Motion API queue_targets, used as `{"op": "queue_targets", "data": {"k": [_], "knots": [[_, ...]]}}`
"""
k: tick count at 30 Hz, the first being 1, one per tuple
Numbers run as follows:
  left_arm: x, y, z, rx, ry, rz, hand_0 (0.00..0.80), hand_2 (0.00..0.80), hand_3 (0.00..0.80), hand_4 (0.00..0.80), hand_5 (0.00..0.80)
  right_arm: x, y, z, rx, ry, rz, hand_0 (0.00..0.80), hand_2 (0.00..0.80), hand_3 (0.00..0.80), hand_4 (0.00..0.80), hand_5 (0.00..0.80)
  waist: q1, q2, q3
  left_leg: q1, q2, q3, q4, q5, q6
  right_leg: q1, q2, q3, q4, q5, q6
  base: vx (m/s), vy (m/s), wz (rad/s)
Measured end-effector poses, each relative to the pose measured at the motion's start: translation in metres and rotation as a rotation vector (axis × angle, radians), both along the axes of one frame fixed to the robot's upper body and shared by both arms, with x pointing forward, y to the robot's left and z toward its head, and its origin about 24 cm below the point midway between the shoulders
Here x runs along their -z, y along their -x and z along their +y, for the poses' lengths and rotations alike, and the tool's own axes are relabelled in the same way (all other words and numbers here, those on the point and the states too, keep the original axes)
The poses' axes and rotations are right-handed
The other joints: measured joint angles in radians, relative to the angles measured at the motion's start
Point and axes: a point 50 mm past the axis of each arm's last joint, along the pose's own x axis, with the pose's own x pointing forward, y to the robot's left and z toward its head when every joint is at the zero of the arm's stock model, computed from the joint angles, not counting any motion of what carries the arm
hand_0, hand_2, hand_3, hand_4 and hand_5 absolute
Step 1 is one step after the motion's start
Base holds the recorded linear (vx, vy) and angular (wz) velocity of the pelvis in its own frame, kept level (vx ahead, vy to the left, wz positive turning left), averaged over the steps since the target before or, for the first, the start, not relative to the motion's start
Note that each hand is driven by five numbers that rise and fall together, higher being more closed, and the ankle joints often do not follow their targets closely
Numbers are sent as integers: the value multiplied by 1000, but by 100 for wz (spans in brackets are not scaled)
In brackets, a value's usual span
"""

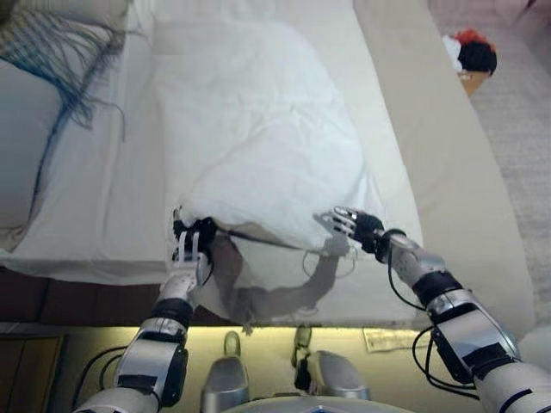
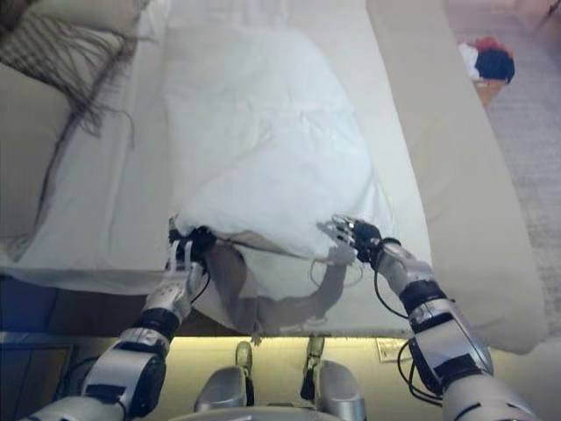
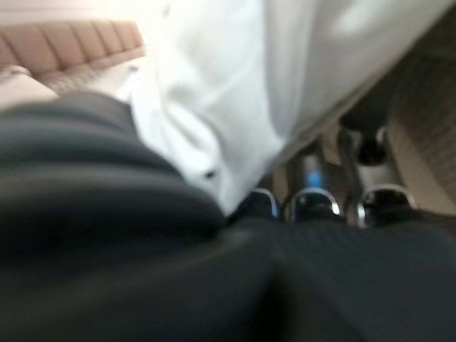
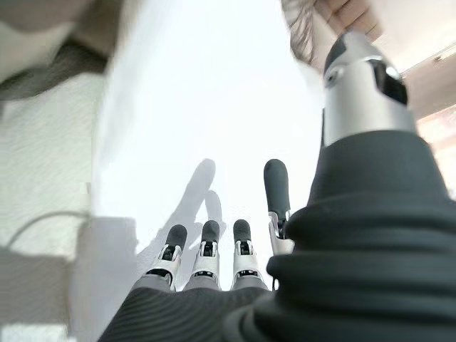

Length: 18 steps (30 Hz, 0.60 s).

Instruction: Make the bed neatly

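Observation:
A white duvet [image 1: 258,138] lies rumpled along the middle of the bed, over a pale sheet [image 1: 138,198]. Its near edge is lifted and casts a shadow on the sheet. My left hand [image 1: 191,243] is at the duvet's near left corner with its fingers curled round the cloth; in the left wrist view the white cloth [image 3: 214,107] runs in beside the fingers [image 3: 313,203]. My right hand [image 1: 349,225] is at the near right edge of the duvet. Its fingers [image 4: 206,246] are straight and hover above the white cloth [image 4: 206,107].
A grey pillow [image 1: 21,129] and a blue fringed throw [image 1: 65,52] sit at the bed's far left. A beige padded strip [image 1: 448,155] runs along the right side. On the carpet at the far right is a box of clothes [image 1: 469,56]. Paper [image 1: 387,338] lies on the floor by the bed's foot.

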Motion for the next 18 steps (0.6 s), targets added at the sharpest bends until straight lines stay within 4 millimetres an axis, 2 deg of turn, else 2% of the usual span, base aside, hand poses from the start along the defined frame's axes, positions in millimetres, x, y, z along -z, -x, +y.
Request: {"op": "queue_targets", "data": {"k": [6,13,18], "knots": [[34,36,17,-42,8,120,800,800,800,800,800,33,25,-2,50,-27,104,0,0,0,0,0,32,15,-91,48,-9,-21,-36,2,4,54,-5,-24,-23,-14,15,81,53,13],[49,68,44,-79,-25,166,800,800,800,800,800,54,48,-16,123,-31,164,0,0,0,0,0,82,32,-122,68,-11,-47,-46,2,4,89,-8,-50,-23,-31,25,52,45,12],[60,94,64,-148,-37,219,800,800,800,800,800,61,56,-23,155,-21,195,0,0,0,0,0,109,44,-127,81,-13,-74,-54,5,4,114,-9,-76,-25,-43,29,12,36,15]]}}
